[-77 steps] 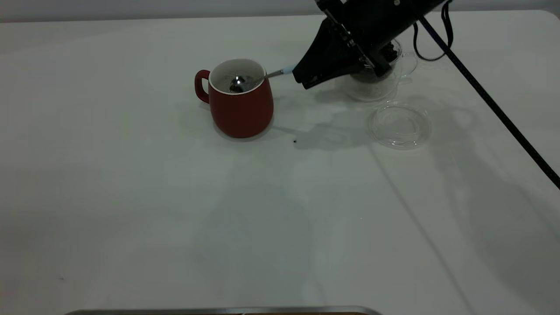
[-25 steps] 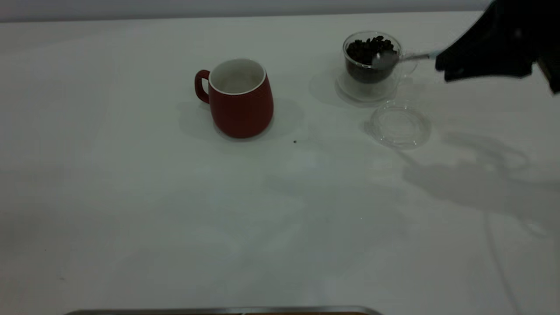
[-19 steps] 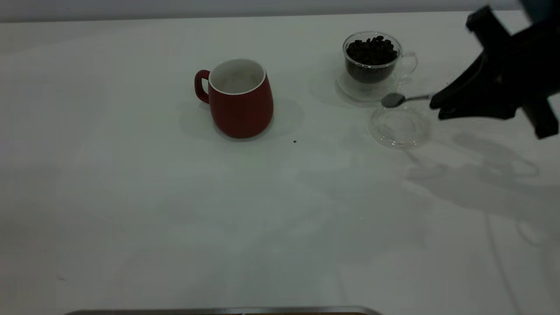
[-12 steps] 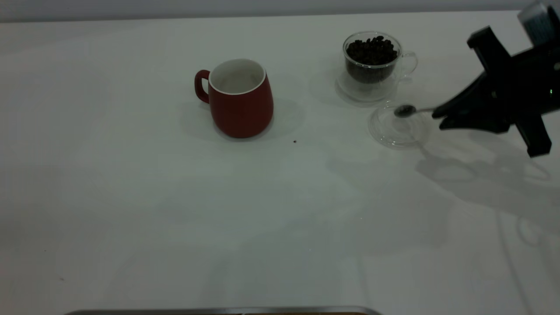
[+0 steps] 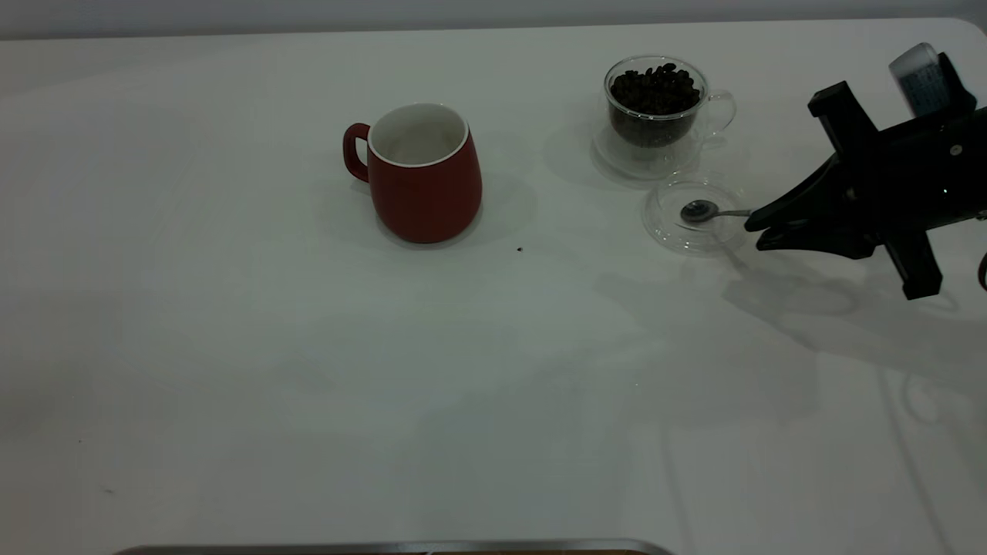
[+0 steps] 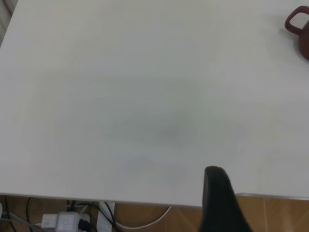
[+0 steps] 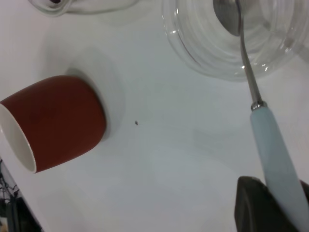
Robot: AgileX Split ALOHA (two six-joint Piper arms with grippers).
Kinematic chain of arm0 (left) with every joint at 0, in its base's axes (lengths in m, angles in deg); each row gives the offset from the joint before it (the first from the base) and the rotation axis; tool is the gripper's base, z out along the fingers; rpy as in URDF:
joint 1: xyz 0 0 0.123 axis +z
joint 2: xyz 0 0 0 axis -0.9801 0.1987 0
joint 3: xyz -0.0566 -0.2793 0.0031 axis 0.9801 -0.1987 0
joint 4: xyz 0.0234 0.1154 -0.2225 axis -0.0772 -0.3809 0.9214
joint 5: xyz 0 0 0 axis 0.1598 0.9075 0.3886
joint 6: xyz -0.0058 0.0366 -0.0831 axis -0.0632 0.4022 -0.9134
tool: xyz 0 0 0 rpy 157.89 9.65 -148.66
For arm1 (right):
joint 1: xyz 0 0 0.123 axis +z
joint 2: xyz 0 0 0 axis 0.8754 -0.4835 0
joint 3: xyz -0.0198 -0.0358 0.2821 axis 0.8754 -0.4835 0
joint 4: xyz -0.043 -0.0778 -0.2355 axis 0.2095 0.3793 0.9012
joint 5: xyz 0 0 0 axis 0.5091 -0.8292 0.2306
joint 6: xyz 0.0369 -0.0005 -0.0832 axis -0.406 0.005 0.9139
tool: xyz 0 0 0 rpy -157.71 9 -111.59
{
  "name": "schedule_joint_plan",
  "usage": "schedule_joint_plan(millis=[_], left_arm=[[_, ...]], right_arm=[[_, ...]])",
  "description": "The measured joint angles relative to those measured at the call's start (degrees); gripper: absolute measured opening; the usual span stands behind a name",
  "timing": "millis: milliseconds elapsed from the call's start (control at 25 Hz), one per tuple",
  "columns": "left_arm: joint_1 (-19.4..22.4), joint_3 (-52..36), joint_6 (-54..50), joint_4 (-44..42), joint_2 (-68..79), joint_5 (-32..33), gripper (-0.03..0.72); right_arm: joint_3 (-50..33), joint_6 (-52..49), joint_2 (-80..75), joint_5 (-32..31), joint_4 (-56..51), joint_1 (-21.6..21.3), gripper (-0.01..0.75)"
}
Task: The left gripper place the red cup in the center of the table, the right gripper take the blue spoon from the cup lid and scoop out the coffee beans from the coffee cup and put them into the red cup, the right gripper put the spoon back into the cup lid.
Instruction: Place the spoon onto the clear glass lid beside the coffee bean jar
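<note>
The red cup point(image 5: 422, 173) stands upright near the middle of the table point(image 5: 308, 370), handle to the left; it also shows in the right wrist view point(image 7: 53, 121). The coffee cup point(image 5: 655, 116) holds the coffee beans point(image 5: 654, 83) at the back right. The cup lid point(image 5: 669, 229) lies just in front of it. My right gripper point(image 5: 759, 231) is shut on the blue spoon point(image 7: 275, 150) by its pale handle. The spoon's metal bowl point(image 5: 698, 210) lies inside the lid point(image 7: 203, 53) and looks empty. Of my left gripper only one black finger point(image 6: 218, 193) shows, over the table's edge, far from the cups.
A single stray bean point(image 5: 520, 249) lies on the table between the red cup and the lid. The red cup's handle point(image 6: 295, 21) shows at a corner of the left wrist view. A metal strip point(image 5: 385, 547) runs along the table's front edge.
My right gripper has carried the spoon from the red cup to the right and down, so the spoon's bowl now rests in the lid. The lid has shifted slightly left.
</note>
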Motion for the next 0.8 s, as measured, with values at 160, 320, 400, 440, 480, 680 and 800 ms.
schedule_joint_plan(millis=[160,320,400,440,480,680,800], left_arm=[[0.0,0.0,0.2,0.0,0.0,0.0,0.5],[0.0,0.0,0.1,0.0,0.0,-0.1,0.5],[0.0,0.0,0.1,0.0,0.0,0.0,0.5],[0.0,0.0,0.1,0.0,0.0,0.0,0.5],[0.0,0.0,0.1,0.0,0.0,0.0,0.5],[0.0,0.0,0.1,0.0,0.0,0.0,0.5],[0.0,0.0,0.1,0.0,0.0,0.0,0.5]], right_arm=[[0.6,0.6,-1.9,-2.5,0.0,0.0,0.097],[0.6,2.6,-2.5,-4.2,0.0,0.0,0.097],[0.7,3.1,-2.7,-4.3,0.0,0.0,0.097],[0.8,3.3,-2.8,-4.3,0.0,0.0,0.097],[1.2,3.4,-2.9,-4.4,0.0,0.0,0.097],[3.5,3.5,-4.7,-5.6,0.0,0.0,0.097],[4.1,3.5,-5.7,-6.6,0.0,0.0,0.097]])
